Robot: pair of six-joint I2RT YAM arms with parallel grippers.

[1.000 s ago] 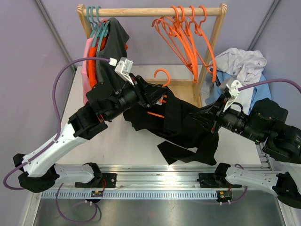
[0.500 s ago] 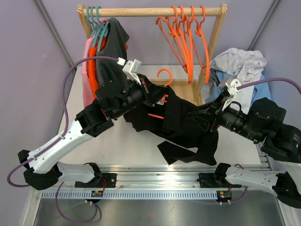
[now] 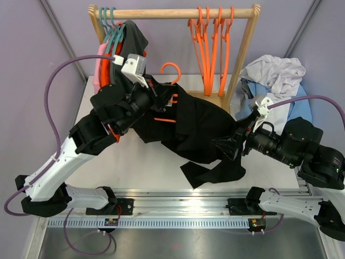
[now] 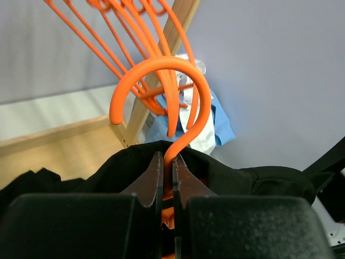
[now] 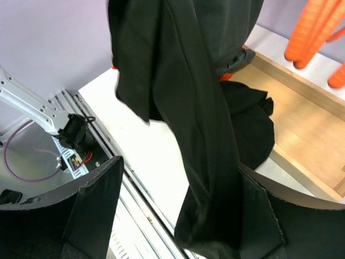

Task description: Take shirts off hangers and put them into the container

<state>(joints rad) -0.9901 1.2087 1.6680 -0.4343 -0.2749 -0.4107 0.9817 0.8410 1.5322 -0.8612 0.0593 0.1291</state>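
The left gripper (image 4: 166, 162) is clamping its jaws together on the thin neck of an orange hanger (image 4: 161, 62), just under the hook, in front of the left half of the wooden rack (image 3: 243, 54). The black shirt (image 3: 199, 121) is hanging from that hanger and trailing down and rightward in front of the rack. The right gripper (image 5: 180, 167) is waiting before the rack's right post with its fingers wide apart. A long fold of the shirt is dangling between them, not pinched.

The shirt is looking light, limp and likely to slip, so it should be taken by a thick gathered fold near the shoulder and drawn sideways off the stiff hanger arm. It is showing matte black, creased, with its hem bunched low. The container, right of the rack, is lying hidden under heaped shirts (image 3: 275, 73) in white and light blue.
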